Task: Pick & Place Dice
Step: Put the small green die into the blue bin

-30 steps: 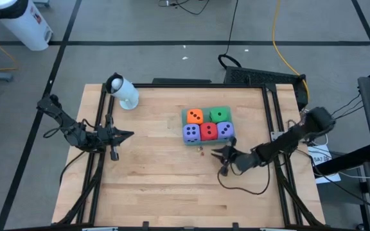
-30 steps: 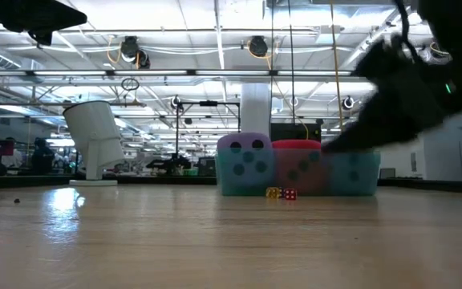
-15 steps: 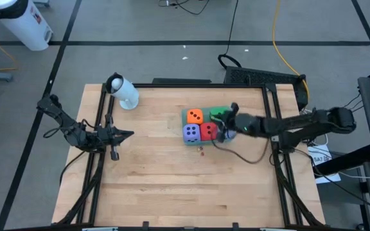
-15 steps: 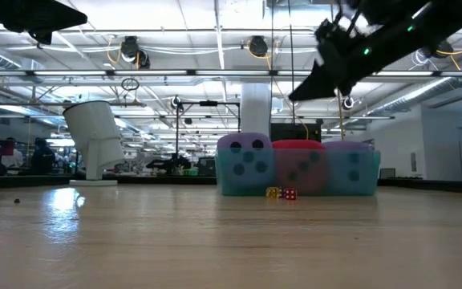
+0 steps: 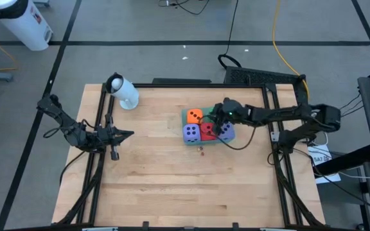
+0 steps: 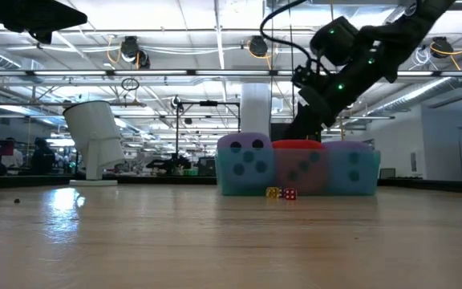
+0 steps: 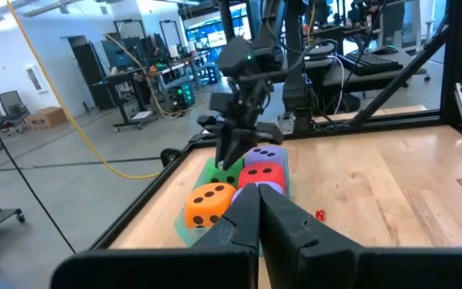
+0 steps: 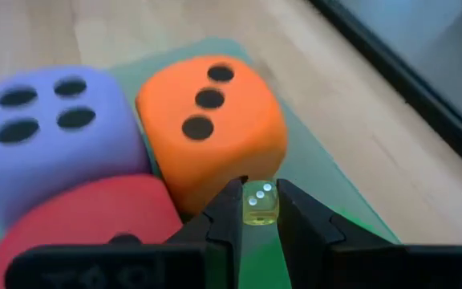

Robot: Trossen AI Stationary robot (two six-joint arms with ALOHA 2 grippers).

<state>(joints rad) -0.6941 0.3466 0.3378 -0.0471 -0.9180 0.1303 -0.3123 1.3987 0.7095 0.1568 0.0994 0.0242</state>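
**Right gripper pinching a small yellow die over the foam cluster**

Right gripper (image 8: 259, 205) reaching in from the right side of the table (image 5: 159, 179), poised over the back row of the foam dice. Fingers (image 8: 229, 210) drawn nearly together, with only a narrow gap between them. In that gap, a small yellow die (image 8: 259, 202), clamped on both sides by the fingertips, white pips facing the wrist camera. Held off the surface, just right of the orange die (image 8: 211, 128); contact with it not possible to judge.

Foam dice packed side by side on a teal mat (image 8: 327, 172) near the table's middle:
- back row: orange beside the green die (image 7: 213, 171), the latter partly covered from above by the right gripper
- front row: purple die (image 5: 191, 133), red die (image 5: 208, 131), second purple die (image 5: 227, 132)

Just in front of the cluster, on bare wood, three tiny dice: one yellow (image 6: 273, 193), one dark, one red (image 6: 289, 193), close together.

Left gripper (image 5: 128, 134) parked at the table's left edge, well apart from the dice, fingers (image 7: 243, 210) pressed tight together and gripping nothing.

Near the back left corner, a white cup (image 5: 124, 94), tilted on its stand.
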